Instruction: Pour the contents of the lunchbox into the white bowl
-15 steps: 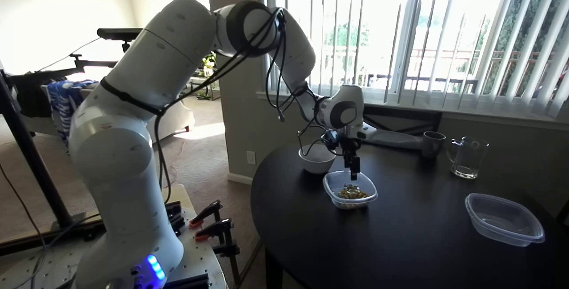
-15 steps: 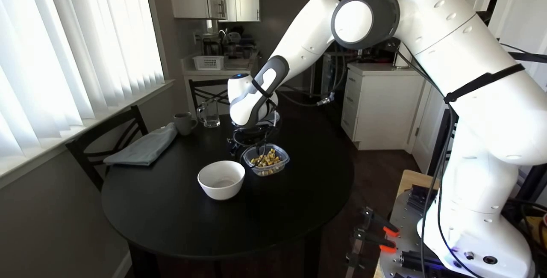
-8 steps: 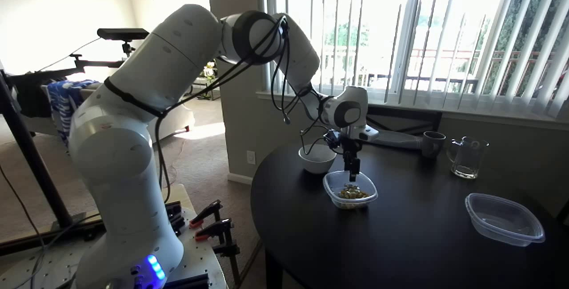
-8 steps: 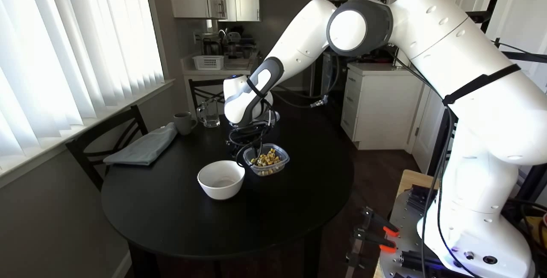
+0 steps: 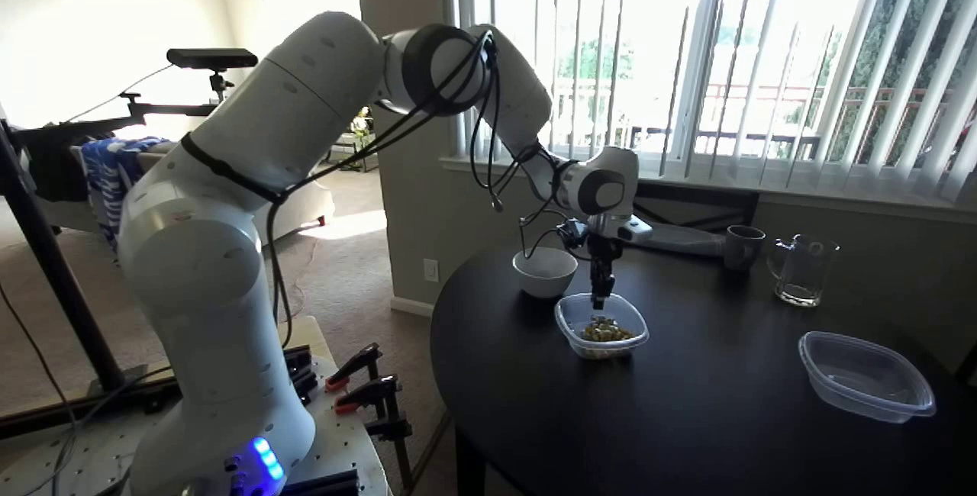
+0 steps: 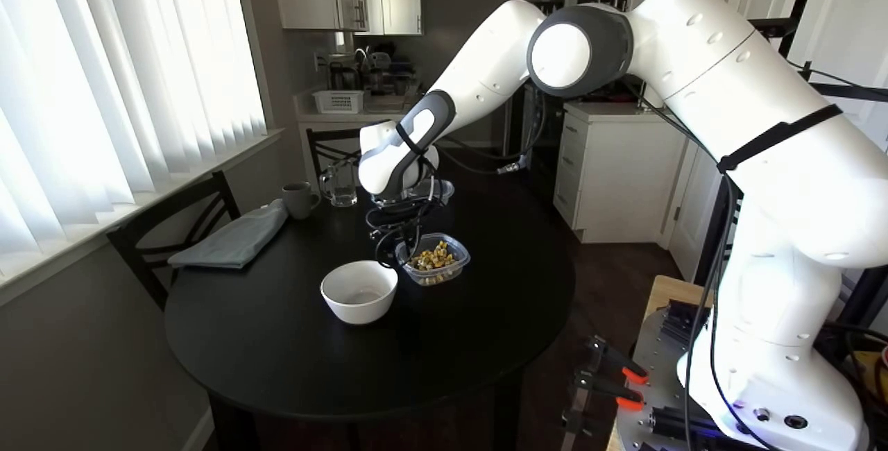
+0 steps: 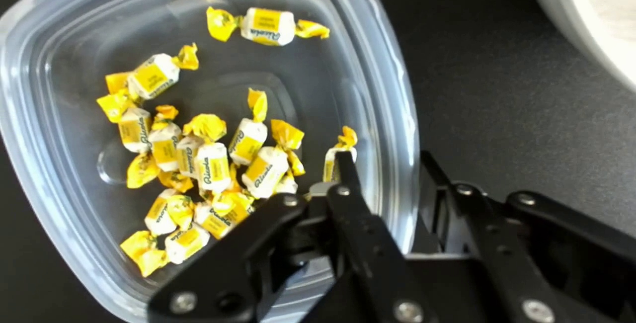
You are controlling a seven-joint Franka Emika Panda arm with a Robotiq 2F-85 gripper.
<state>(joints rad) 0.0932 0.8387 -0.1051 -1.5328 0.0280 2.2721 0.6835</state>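
The lunchbox [image 5: 591,350], a translucent rounded container, sits upright on the dark table; the wrist view shows its rim [image 7: 397,114] large. Its contents, a heap of yellow-and-white wrapped sweets [image 7: 213,166], lie on its bottom. Close beside it stands the white bowl [image 6: 359,309], which is cut off at the upper right in the wrist view. My gripper [image 7: 386,156] points down over the lunchbox's edge nearest the bowl. One finger is inside the wall and one outside, with the rim between them. The fingers stand partly apart, and I see no firm grip on the rim.
A wider clear container [image 5: 866,381] rests farther along the table. A glass mug [image 5: 803,275], a grey mug [image 5: 743,248] and a folded cloth [image 6: 232,239] are along the window side. Loose cables [image 6: 409,215] hang round the wrist.
The arm has lowered a little at the elbow and its wrist has shifted slightly. The fingers have drawn nearer together over the lunchbox's rim. Lunchbox and bowl have not moved.
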